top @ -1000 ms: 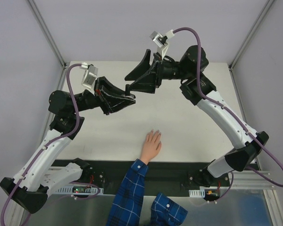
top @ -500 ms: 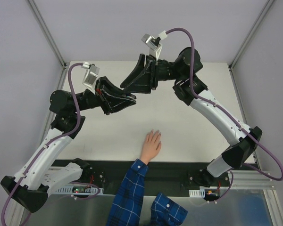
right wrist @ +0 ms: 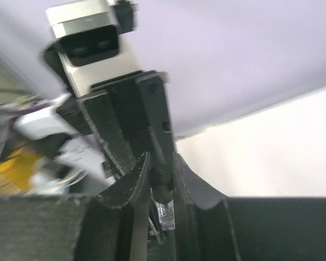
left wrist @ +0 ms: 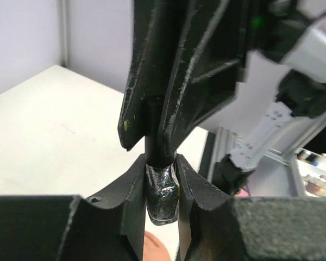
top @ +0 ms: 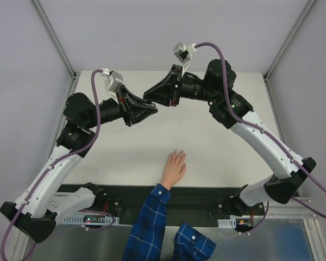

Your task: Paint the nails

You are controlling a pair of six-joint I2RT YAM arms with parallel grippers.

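A small dark glittery bottle (left wrist: 162, 190) hangs above the table's back middle, and my left gripper (left wrist: 161, 166) is shut on its body. My right gripper (right wrist: 160, 163) comes from the opposite side, its jaws pressed against both sides of the bottle's black cap (right wrist: 163, 182). In the top view the left gripper (top: 151, 109) and right gripper (top: 150, 95) meet tip to tip. A light-skinned hand (top: 174, 166) with a blue plaid sleeve (top: 149, 217) lies flat near the front edge, well below both grippers. The nails (top: 177, 154) at its fingertips are too small to make out.
The white table (top: 217, 141) is walled by grey panels on the left, back and right. Both arm bases stand on the black rail (top: 201, 198) at the near edge. The person's forearm crosses that rail between the two bases.
My right gripper swung in and closed from open onto the bottle's cap. The left gripper held the bottle up to meet it. The hand has not moved.
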